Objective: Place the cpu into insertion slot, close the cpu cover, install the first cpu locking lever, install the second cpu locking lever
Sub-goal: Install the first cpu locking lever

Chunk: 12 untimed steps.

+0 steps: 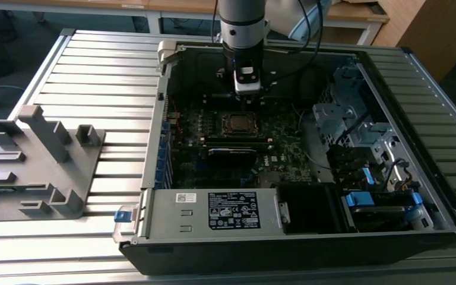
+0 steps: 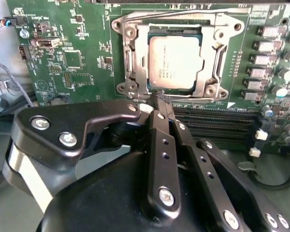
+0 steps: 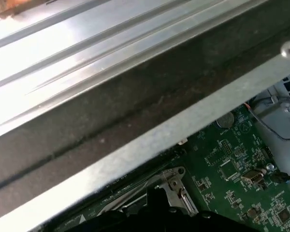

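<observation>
CPU (image 2: 176,62) sits seated in the insertion slot (image 2: 180,92) under the lowered cpu cover (image 2: 141,63), while the gripper (image 2: 160,99), fingers pressed together and empty, hovers at the socket's edge, suggesting the locking-lever step, which calls for precise hooking.

insertion slot (image 2: 135,63) mostly under cpu cover (image 2: 205,46)

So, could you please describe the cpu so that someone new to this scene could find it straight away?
Look inside the open computer case, at the green motherboard on its floor. The cpu is the flat, dull silver square there, framed by the metal cpu cover. Its neighbours are long black slots and small round parts.
</observation>
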### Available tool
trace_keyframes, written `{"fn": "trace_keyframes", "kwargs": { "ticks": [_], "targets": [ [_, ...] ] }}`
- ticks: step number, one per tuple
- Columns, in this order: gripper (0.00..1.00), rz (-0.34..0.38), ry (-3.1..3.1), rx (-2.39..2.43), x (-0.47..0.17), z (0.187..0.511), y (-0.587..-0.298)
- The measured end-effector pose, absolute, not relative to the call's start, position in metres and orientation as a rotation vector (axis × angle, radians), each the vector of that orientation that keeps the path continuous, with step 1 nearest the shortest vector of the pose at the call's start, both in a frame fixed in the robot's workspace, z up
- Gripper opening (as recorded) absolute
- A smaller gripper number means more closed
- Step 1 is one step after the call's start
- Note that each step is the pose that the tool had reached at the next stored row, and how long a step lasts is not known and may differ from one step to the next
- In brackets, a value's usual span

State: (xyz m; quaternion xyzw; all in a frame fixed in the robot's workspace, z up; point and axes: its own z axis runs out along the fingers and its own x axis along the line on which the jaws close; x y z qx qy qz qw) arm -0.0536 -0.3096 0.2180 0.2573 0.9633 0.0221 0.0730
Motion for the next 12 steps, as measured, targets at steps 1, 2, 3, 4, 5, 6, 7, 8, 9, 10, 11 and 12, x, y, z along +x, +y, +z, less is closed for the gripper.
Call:
{"fn": "trace_keyframes", "kwargs": {
  "ticks": [1,2,3,4,5,6,7,8,9,10,11,12],
  "targets": [
    [0.10,0.065,2.897,0.759,-0.0537,0.2181,-0.3097],
    [0.10,0.066,2.902,0.742,-0.0537,0.2181,-0.3097],
    [0.10,0.067,2.906,0.724,-0.0537,0.2181,-0.3097],
    [0.10,0.069,2.912,0.703,-0.0537,0.2180,-0.3096],
    [0.10,0.070,2.916,0.687,-0.0536,0.2180,-0.3096],
    [0.10,0.071,2.919,0.674,-0.0536,0.2180,-0.3097],
    [0.10,0.072,2.922,0.664,-0.0536,0.2180,-0.3097],
    [0.10,0.072,2.924,0.653,-0.0536,0.2180,-0.3098],
    [0.10,0.072,2.926,0.643,-0.0536,0.2180,-0.3098],
    [0.10,0.064,2.928,0.632,-0.0536,0.2180,-0.3097],
    [0.10,0.052,2.929,0.623,-0.0536,0.2180,-0.3098],
    [0.10,0.034,2.929,0.613,-0.0536,0.2180,-0.3098]
  ]
}}
